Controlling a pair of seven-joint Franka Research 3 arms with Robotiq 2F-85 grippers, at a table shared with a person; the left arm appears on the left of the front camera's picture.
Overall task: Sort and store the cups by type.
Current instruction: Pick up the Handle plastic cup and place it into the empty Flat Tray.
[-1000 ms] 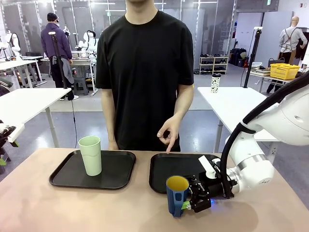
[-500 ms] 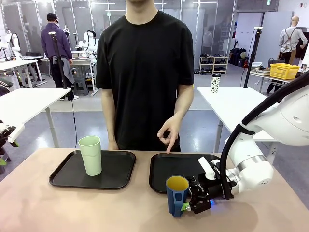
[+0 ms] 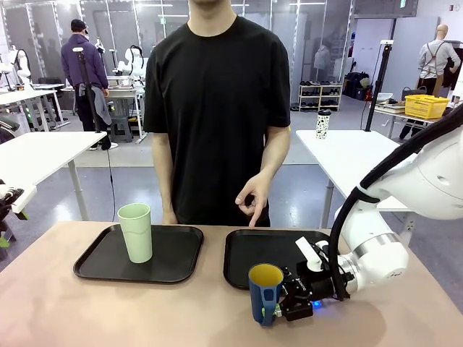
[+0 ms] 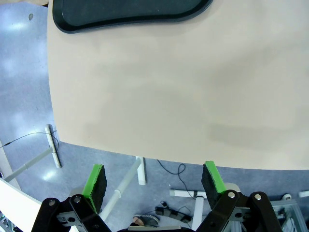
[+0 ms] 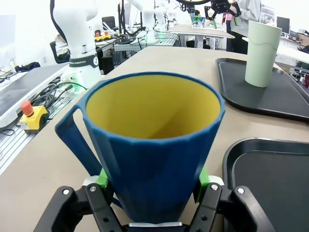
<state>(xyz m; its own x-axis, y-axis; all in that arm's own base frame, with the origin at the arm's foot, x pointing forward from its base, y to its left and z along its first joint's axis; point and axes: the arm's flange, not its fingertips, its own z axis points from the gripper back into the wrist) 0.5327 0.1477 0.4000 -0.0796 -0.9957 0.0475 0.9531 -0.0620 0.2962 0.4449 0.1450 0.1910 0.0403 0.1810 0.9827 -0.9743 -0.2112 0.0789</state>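
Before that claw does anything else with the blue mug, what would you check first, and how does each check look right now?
1. Right claw closed on the blue mug: ok, green pads press both sides of its base.
2. Mug upright: ok, yellow inside faces up.
3. Right black tray free to receive it: ok, its surface is bare.
4. Person's hand out of the path: cannot tell, it hangs above the tray's far edge.
5. Green tumbler already sorted: ok, upright on the left tray.
6. Left claw out of the way: ok, open past the table edge.
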